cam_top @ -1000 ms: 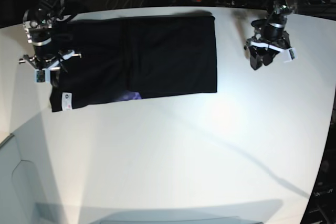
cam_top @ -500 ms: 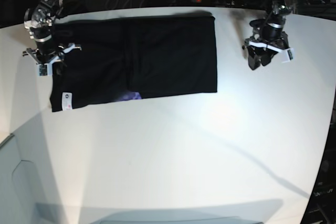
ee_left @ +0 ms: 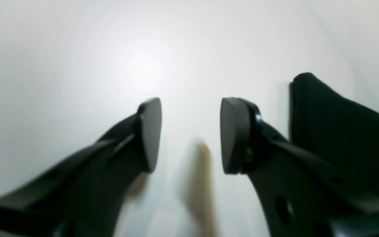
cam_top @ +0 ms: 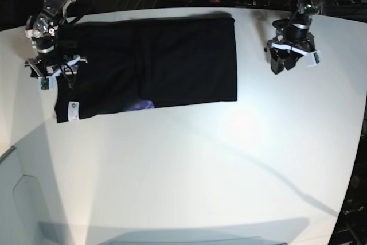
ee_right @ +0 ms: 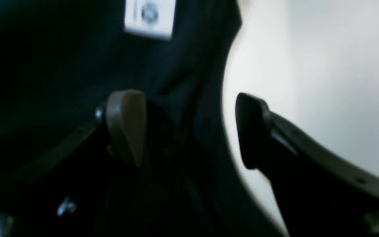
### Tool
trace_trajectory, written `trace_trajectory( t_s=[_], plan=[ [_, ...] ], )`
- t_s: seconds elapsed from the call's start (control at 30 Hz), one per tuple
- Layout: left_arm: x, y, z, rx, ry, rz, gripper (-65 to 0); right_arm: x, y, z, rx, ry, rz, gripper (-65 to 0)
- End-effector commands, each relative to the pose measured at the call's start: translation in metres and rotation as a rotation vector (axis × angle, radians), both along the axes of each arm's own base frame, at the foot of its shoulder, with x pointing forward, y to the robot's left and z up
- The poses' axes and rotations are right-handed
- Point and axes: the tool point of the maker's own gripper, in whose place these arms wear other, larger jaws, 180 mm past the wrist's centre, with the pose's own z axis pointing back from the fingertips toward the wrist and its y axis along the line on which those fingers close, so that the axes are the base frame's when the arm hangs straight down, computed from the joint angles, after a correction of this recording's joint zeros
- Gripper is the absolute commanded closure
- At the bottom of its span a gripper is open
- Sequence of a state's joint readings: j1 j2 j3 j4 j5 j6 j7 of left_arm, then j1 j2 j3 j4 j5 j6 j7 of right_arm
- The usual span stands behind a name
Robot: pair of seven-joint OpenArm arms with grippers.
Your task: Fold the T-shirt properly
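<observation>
T-shirt (cam_top: 149,64), black, lies folded flat at the back of the white desk (cam_top: 200,164). A small white tag (ee_right: 150,14) near its corner carries a round mark too blurred to read. Right hand (ee_right: 189,128) hangs fingers apart over the shirt's edge, holding nothing. Left hand (ee_left: 189,135) hovers fingers apart and empty above bare desk beside the shirt.
</observation>
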State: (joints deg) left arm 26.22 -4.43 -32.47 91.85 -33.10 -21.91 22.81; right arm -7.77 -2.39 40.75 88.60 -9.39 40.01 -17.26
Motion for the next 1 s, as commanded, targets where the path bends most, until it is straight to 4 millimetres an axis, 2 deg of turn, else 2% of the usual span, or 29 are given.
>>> trace_trajectory(
  t_s=[0.0, 0.17, 0.33, 0.53, 0.6, 0.67, 0.83, 0.97],
  plan=[
    [0.001, 0.004, 0.01, 0.014, -0.036, 0.0, -28.0, 0.005, -0.011, 0.011, -0.012, -0.043, -0.018, -43.4],
    [-0.001, 0.005, 0.009, 0.014, -0.031, 0.001, -28.0, 0.005, -0.022, -0.006, 0.018, -0.008, -0.045, -43.5],
    [0.0, 0.004, 0.011, 0.016, -0.037, -0.001, -28.0, -0.006, -0.02, -0.033, 0.065, 0.057, -0.05, -43.4],
    [0.003, 0.004, 0.013, 0.016, -0.043, -0.003, -28.0, -0.012, -0.016, -0.04, 0.08, 0.076, -0.051, -42.3],
    [0.003, 0.004, 0.013, 0.016, -0.044, -0.002, -27.9, -0.012, -0.015, -0.04, 0.082, 0.076, -0.049, -37.7],
    [0.004, 0.004, 0.014, 0.016, -0.046, -0.003, -27.9, -0.012, -0.015, -0.04, 0.082, 0.076, -0.049, -30.1],
    [0.003, 0.003, 0.011, 0.013, -0.04, -0.002, -27.9, -0.012, -0.014, -0.041, 0.083, 0.076, -0.049, -1.2],
    [0.003, 0.001, 0.01, 0.007, -0.039, -0.004, -27.9, -0.011, -0.015, -0.038, 0.077, 0.069, -0.049, 0.0]
  ],
)
